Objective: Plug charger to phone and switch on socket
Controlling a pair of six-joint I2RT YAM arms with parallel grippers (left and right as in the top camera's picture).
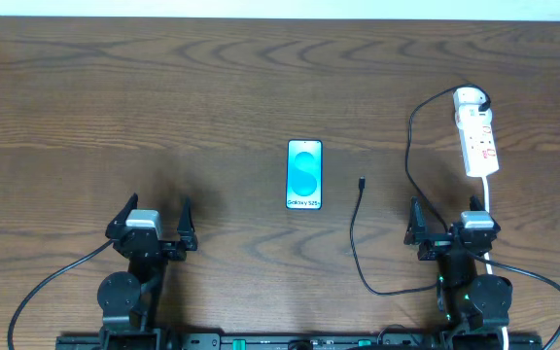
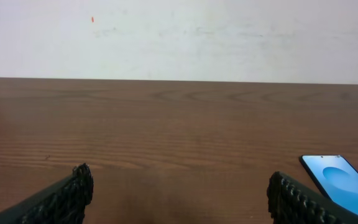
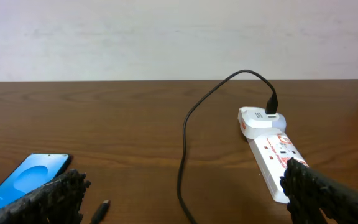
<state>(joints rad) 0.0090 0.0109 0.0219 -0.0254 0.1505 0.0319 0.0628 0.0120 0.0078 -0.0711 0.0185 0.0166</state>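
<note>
Two grippers sit near the table's (image 1: pixel 261 78) front edge, both spread wide and holding nothing. Left gripper (image 1: pixel 152 222) has bare wood all around. Mid-table lies the phone (image 1: pixel 304 174), screen up, with the charger (image 1: pixel 354 233) tip just to its right, apart. Right gripper (image 1: pixel 452 226) waits beside the socket's (image 1: pixel 478 138) white cord, close to the right edge.

From above we look straight down on the whole table (image 1: pixel 261 78), both arms at the near edge. On the left wrist we sit well above the wood, facing the far wall; the phone (image 2: pixel 344 183) shows at our right edge. On the right wrist we look the same way, with that phone (image 3: pixel 27 177) at our left and the socket (image 3: pixel 269 152) close ahead.
</note>
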